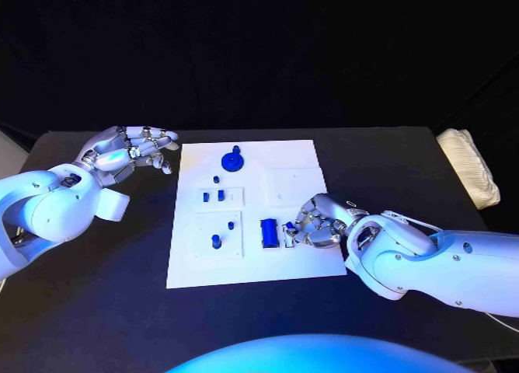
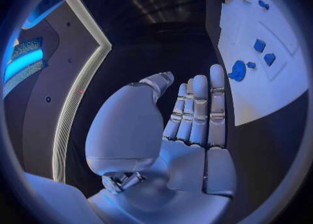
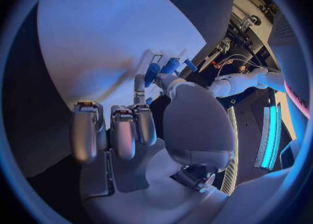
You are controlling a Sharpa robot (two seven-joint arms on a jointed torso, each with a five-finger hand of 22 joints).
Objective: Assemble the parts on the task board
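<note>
The white task board lies flat at the centre of the black tabletop; blue parts stand in its recesses, including a round part near the far edge and an oblong block toward the near right. The right hand is held above the board's right side, fingers curled around a small blue part just beside the block. The left hand hovers off the board's far left corner; its fingers are extended side by side, holding nothing. A folded pale cloth lies at the right tabletop edge.
</note>
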